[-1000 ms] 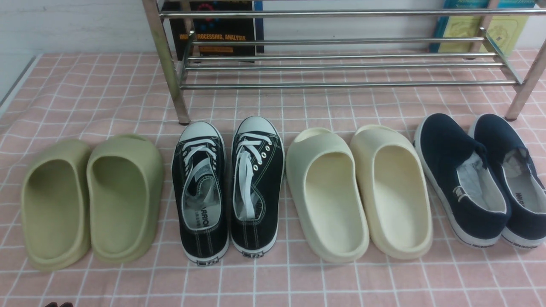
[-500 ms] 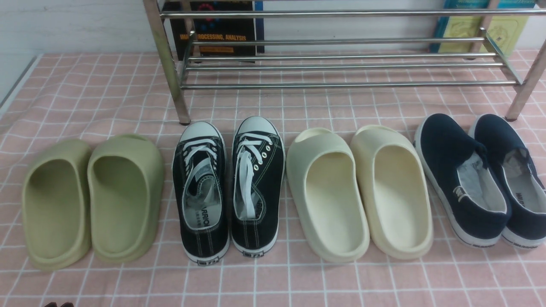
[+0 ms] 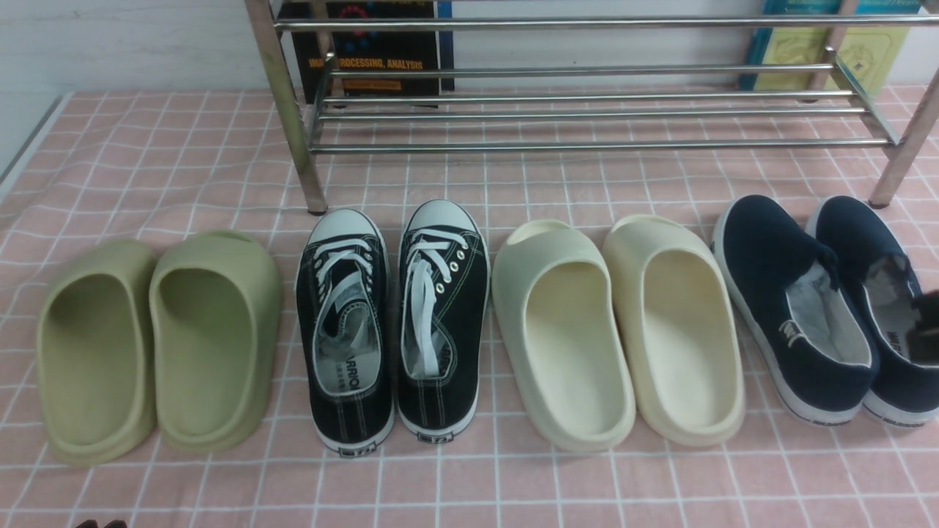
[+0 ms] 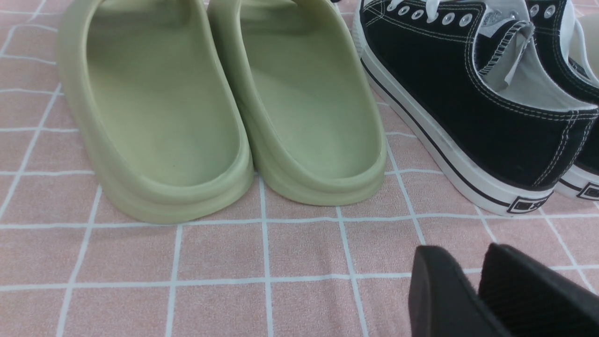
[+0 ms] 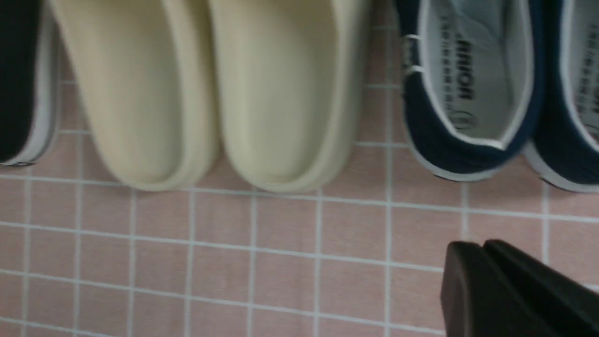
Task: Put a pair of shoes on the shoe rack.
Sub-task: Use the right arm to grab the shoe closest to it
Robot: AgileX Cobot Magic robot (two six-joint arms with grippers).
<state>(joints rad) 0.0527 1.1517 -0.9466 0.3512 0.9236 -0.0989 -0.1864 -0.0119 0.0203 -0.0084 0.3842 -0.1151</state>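
Note:
The pair of shoes, two navy slip-ons with white soles [image 3: 792, 308] [image 3: 877, 293], stands at the far right of the pink cloth, toes toward the shoe rack [image 3: 587, 110]. In the right wrist view their heels [image 5: 468, 145] lie just beyond my right gripper [image 5: 475, 245], whose fingers are shut together with nothing in them, over bare cloth. A dark blur of that arm [image 3: 928, 323] shows at the front view's right edge, in front of the outer shoe. My left gripper [image 4: 461, 255] hovers slightly open, holding nothing, near the black sneaker's heel.
From the left, the row holds olive slippers [image 3: 158, 345], black lace-up sneakers [image 3: 392, 323] and cream slippers [image 3: 616, 330]. Books [image 3: 374, 51] lean on the wall behind the rack. The table's edge [image 3: 29, 139] runs along the far left.
A dark blurred part of my right arm has come into the front view at the right edge, over the outer navy shoe. No shoe has moved.

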